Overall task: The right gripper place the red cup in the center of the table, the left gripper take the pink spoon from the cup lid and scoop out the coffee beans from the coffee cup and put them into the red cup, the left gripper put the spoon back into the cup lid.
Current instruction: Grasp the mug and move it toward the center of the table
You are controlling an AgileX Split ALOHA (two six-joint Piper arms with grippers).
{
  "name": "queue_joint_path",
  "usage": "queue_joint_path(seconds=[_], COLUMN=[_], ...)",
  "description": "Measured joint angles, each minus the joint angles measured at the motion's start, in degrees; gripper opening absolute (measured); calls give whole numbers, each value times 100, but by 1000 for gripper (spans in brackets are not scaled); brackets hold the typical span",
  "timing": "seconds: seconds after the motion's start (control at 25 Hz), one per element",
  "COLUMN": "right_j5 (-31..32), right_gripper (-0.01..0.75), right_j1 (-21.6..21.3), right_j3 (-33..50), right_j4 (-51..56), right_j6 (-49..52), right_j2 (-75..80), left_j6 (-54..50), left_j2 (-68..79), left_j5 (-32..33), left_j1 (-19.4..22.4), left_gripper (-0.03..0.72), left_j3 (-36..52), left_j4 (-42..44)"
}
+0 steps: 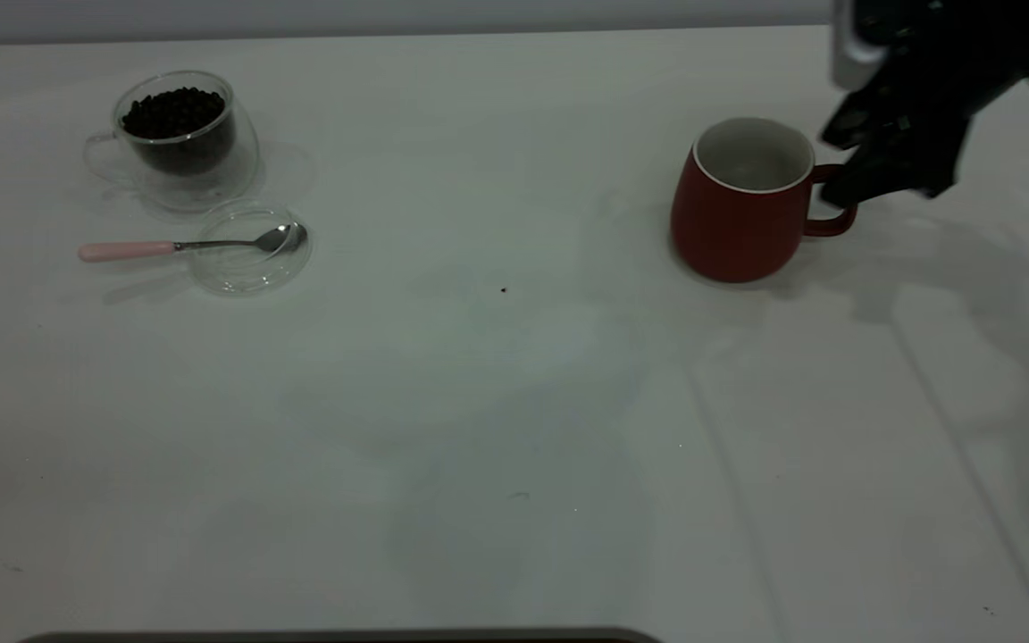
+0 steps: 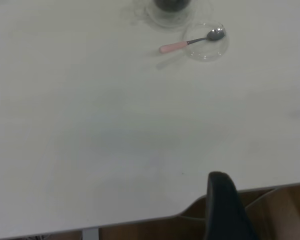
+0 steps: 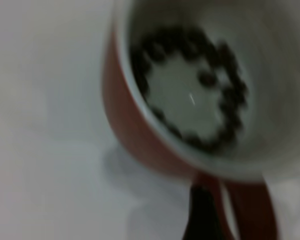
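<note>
The red cup [image 1: 740, 207] stands at the table's [image 1: 514, 402] right side, handle toward my right gripper [image 1: 840, 165]. That gripper is open, with its fingers either side of the handle. In the right wrist view one black finger [image 3: 202, 215] lies beside the handle [image 3: 252, 210], and dark beans ring the red cup's white bottom [image 3: 190, 95]. At the far left stands the coffee cup [image 1: 179, 134], full of coffee beans [image 1: 173, 111]. The pink spoon [image 1: 188, 245] rests with its bowl in the cup lid [image 1: 246, 259]. My left gripper [image 2: 265, 215] hangs open off the table edge, far from the spoon [image 2: 190, 42].
The left wrist view shows the lid [image 2: 210, 50], the coffee cup's base [image 2: 172, 12] cut off at the frame edge, and the table edge [image 2: 140, 220] with brown floor beyond. A tiny dark speck [image 1: 503, 289] lies mid-table.
</note>
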Motion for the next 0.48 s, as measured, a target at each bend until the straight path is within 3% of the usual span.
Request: queue_joint_path(seconds=[0.48], right_j5=[-172], right_gripper=[534], right_j1=[1388], right_j3=[-754], right_j4=[1077], right_j6=[0], right_j2=[548], left_j6=[-7], left_j2=[0], left_j5=[0], left_j1=[0], left_gripper=[451], left_j3=[0], left_j4=[0])
